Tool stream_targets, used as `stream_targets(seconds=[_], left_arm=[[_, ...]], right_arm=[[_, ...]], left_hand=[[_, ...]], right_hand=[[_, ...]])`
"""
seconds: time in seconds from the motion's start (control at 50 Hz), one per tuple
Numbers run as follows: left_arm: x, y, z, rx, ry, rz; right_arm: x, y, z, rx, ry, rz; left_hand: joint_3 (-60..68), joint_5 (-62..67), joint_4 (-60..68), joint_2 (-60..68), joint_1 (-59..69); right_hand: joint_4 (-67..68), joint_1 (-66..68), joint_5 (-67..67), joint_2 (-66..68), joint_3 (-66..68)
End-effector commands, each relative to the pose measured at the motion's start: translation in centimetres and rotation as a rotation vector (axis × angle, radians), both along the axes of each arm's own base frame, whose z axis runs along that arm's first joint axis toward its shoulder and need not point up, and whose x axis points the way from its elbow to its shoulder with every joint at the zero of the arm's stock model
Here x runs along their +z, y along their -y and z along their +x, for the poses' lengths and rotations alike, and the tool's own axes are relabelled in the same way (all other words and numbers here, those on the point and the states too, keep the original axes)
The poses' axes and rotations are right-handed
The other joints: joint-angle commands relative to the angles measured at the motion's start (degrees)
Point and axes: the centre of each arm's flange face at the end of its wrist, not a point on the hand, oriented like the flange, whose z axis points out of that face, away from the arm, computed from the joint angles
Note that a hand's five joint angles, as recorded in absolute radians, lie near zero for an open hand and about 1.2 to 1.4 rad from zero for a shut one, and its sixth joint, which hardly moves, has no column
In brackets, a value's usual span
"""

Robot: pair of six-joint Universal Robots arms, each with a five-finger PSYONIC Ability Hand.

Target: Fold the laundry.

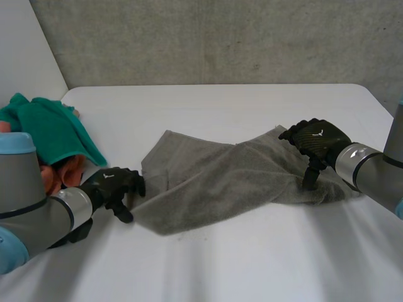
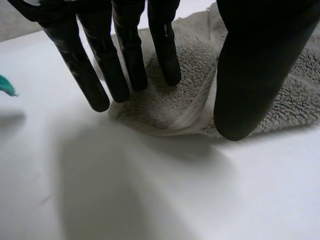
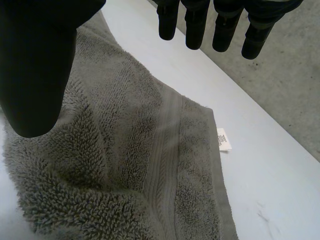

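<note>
Surface is a white tabletop. A grey concrete wall runs behind it and a white panel stands at its far left corner.

A grey towel lies rumpled across the middle of the surface, with one part lapped over another. It runs from the left robot hand to the right robot hand.

Left robot hand is at the towel's near left corner. In the left wrist view its fingers are straight and point down. Some tips are over the towel and some over bare surface just beside its edge. The thumb comes down on the hem, apart from the fingers. The hand is spread and has no hold on anything.

Right robot hand is at the towel's right end. In the right wrist view the thumb is over the pile of the towel. The fingers hang straight, apart from the thumb, beyond the towel's far edge. This hand is also spread, with nothing in it. A small white label sticks out from the towel's edge onto the surface.

At the far left of the surface a green cloth lies heaped on an orange cloth, apart from the towel and beside the left arm.
</note>
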Motion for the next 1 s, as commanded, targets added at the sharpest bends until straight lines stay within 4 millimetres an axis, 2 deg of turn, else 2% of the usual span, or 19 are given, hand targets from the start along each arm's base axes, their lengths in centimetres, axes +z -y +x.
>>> stream_targets(seconds=[0.02,0.04,0.08,0.14,0.2,0.28,0.36,0.38,0.44,0.52,0.6,0.68,0.76,0.82,0.84,0.88,0.96,0.98,1.0], left_arm=[[-0.9,-0.4,-1.1,-0.037,0.011,0.011],[-1.0,-0.4,-1.2,-0.036,0.014,0.012],[-1.1,-0.4,-1.5,-0.034,0.023,0.008],[-0.9,-0.2,-1.6,-0.018,0.03,-0.004],[-0.3,-0.1,-1.9,-0.021,0.027,-0.02],[1.6,-0.9,-2.3,-0.039,0.017,-0.047],[4.8,-1.5,-2.4,-0.043,-0.003,-0.13],[6.4,-1.8,-2.3,-0.043,-0.014,-0.178],[9.0,-2.8,-2.2,-0.045,-0.032,-0.25],[13.7,-5.6,-1.9,-0.069,-0.061,-0.387],[16.3,-7.9,-1.8,-0.1,-0.074,-0.483],[17.6,-9.6,-1.9,-0.134,-0.07,-0.548],[17.7,-10.7,-2.0,-0.164,-0.046,-0.577],[17.5,-10.7,-2.0,-0.168,-0.019,-0.591],[17.4,-10.6,-1.9,-0.164,-0.012,-0.595],[17.4,-10.2,-1.8,-0.151,0.001,-0.604],[17.9,-7.0,-1.3,-0.079,0.023,-0.665],[18.5,-5.2,-1.2,-0.043,0.022,-0.707],[18.8,-4.4,-1.1,-0.029,0.018,-0.723]], right_arm=[[-0.2,0.4,-0.5,-0.026,0.006,-0.021],[-0.1,0.5,-0.6,-0.031,0.007,-0.023],[-0.1,0.8,-0.8,-0.047,0.015,-0.026],[0.2,1.2,-0.9,-0.053,0.024,-0.038],[0.6,1.5,-0.7,-0.045,0.029,-0.056],[1.3,2.4,0.3,-0.002,0.03,-0.097],[1.7,3.4,1.9,0.093,-0.009,-0.127],[1.6,3.8,2.5,0.14,-0.033,-0.129],[1.1,4.4,3.3,0.214,-0.074,-0.129],[-0.8,5.1,5.3,0.345,-0.152,-0.156],[-2.7,5.6,6.9,0.393,-0.195,-0.196],[-5.0,5.4,8.3,0.439,-0.223,-0.221],[-6.5,5.7,9.6,0.447,-0.242,-0.292],[-6.7,6.5,10.2,0.413,-0.241,-0.356],[-6.3,7.3,10.5,0.375,-0.234,-0.419],[-5.4,8.4,10.6,0.317,-0.219,-0.487],[-0.7,10.7,10.1,0.167,-0.12,-0.644],[1.7,11.3,9.8,0.118,-0.044,-0.697],[3.2,11.6,9.5,0.099,0.01,-0.725]], left_hand=[[6.4,6.1,6.0,6.3,6.2],[6.9,6.6,6.5,6.8,6.7],[18.1,17.8,17.8,18.0,17.9],[44.4,44.2,44.1,44.3,44.2],[44.5,44.3,44.2,44.5,44.4],[44.5,44.3,44.2,44.5,44.4],[44.5,44.3,44.2,44.5,44.4],[44.5,44.3,44.2,44.5,44.4],[44.5,44.3,44.2,44.5,44.4],[44.5,44.3,44.2,44.5,44.4],[44.5,44.3,44.2,44.5,44.4],[44.5,44.3,44.2,44.5,44.4],[44.5,44.3,44.2,44.5,44.4],[44.5,44.3,44.2,44.5,44.4],[44.5,44.3,44.2,44.5,44.4],[44.5,44.3,44.2,44.5,44.4],[44.5,44.3,44.2,44.5,44.4],[44.5,44.3,44.2,44.5,44.4],[44.5,44.3,44.2,44.5,44.4]], right_hand=[[-2.0,-2.7,-2.7,-2.0,-1.8],[-2.0,-2.7,-2.7,-2.0,-1.8],[-2.0,-2.7,-2.7,-2.0,-1.8],[-2.0,-2.7,-2.7,-2.0,-1.8],[-2.0,-2.7,-2.7,-2.0,-1.8],[-2.0,-2.7,-2.7,-2.0,-1.8],[-2.0,-2.7,-2.7,-2.0,-1.8],[-2.0,-2.7,-2.7,-2.0,-1.8],[-2.0,-2.7,-2.7,-2.0,-1.8],[-2.0,-2.7,-2.7,-2.0,-1.8],[-2.0,-2.7,-2.7,-2.0,-1.8],[-2.0,-2.7,-2.7,-2.0,-1.8],[-1.7,-2.4,-2.4,-1.7,-1.6],[25.3,24.6,24.6,25.3,25.5],[48.5,47.8,47.9,48.5,48.7],[67.9,67.2,67.3,67.9,68.1],[68.0,67.3,67.3,68.0,68.2],[68.0,67.3,67.3,68.0,68.2],[68.0,67.3,67.3,68.0,68.2]])
